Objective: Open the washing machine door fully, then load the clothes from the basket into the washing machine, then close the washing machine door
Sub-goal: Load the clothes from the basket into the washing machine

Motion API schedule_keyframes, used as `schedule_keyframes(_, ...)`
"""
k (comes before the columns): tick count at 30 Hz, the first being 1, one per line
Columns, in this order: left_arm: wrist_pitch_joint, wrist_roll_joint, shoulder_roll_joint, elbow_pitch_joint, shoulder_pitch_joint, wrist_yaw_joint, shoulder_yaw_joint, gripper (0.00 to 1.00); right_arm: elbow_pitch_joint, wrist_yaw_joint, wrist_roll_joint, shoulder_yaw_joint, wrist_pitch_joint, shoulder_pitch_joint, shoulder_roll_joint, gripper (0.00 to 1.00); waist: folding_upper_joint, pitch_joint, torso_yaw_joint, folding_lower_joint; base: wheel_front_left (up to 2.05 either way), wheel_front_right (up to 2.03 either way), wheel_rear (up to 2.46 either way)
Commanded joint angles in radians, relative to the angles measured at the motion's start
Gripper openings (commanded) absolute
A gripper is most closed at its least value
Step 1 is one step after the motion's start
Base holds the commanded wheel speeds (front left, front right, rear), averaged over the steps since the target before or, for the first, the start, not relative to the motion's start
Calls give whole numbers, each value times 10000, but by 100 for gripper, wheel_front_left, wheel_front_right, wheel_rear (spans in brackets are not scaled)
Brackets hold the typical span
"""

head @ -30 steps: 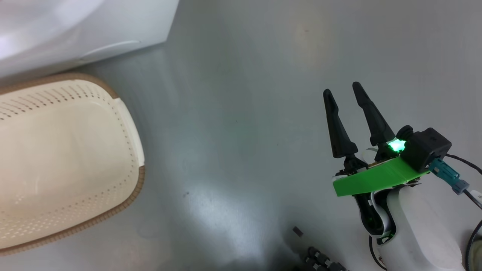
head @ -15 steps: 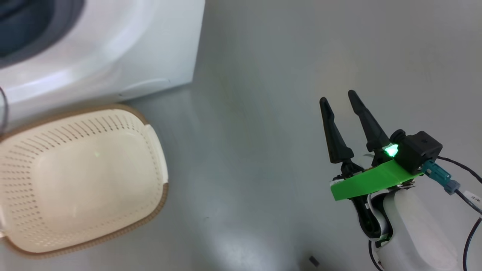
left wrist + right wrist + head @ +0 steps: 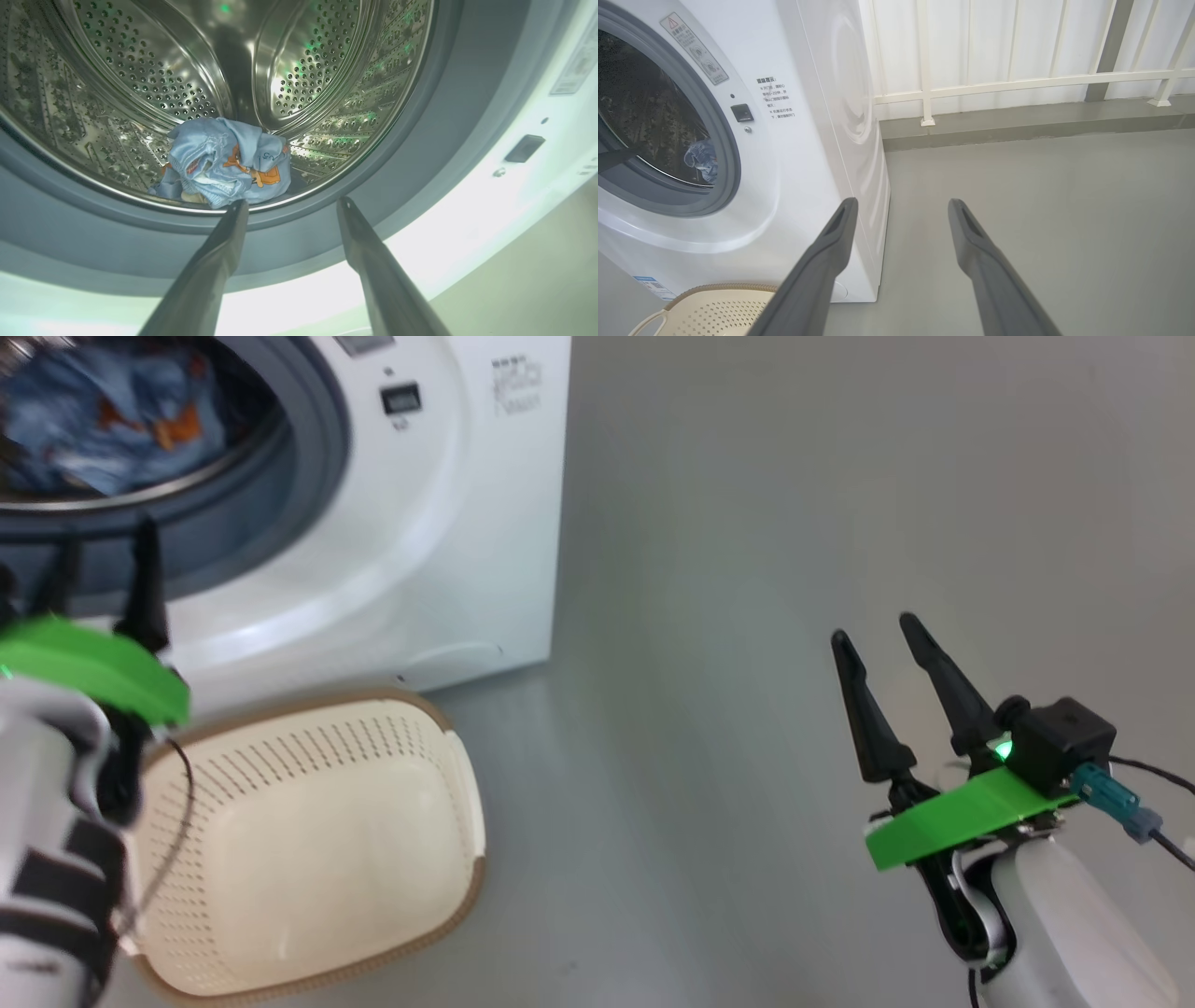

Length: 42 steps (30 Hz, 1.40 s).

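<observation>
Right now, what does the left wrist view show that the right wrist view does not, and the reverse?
Left wrist view: the steel drum with its holes and rib clearly lit, seen past the open left gripper. Right wrist view: the basket rim, the small blue label and a white railing, past the open right gripper. Both: the light blue clothes lying low in the drum, the grey door seal and the white washing machine front.

The clothes [image 3: 224, 161] lie in the washing machine [image 3: 467, 523] beyond the left fingers [image 3: 218, 252]; the basket [image 3: 280, 765] stands before it, left of the right fingers [image 3: 864, 709].
</observation>
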Motion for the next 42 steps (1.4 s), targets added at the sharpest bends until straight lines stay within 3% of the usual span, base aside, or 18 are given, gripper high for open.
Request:
schedule_keyframes(1,-116,-101,393,-320,316,-4,337,100,-146,44,126,180,-78,243,-156,100,0,-1105,566,3,0,0,0)
schedule_keyframes(12,-137,911,256,-3729,4013,712,2003,100,13,44,373,366,-78,920,-523,100,0,-2304,1099,3,0,0,0)
schedule_keyframes(23,-138,1629,-509,-6615,6937,1428,2907,100,-180,44,345,255,-78,1268,-626,100,0,-2712,1497,3,0,0,0)
schedule_keyframes(42,-139,2541,-1001,-7447,7799,1385,3318,100,-160,44,342,327,-78,1255,-662,100,0,-2802,1515,3,0,0,0)
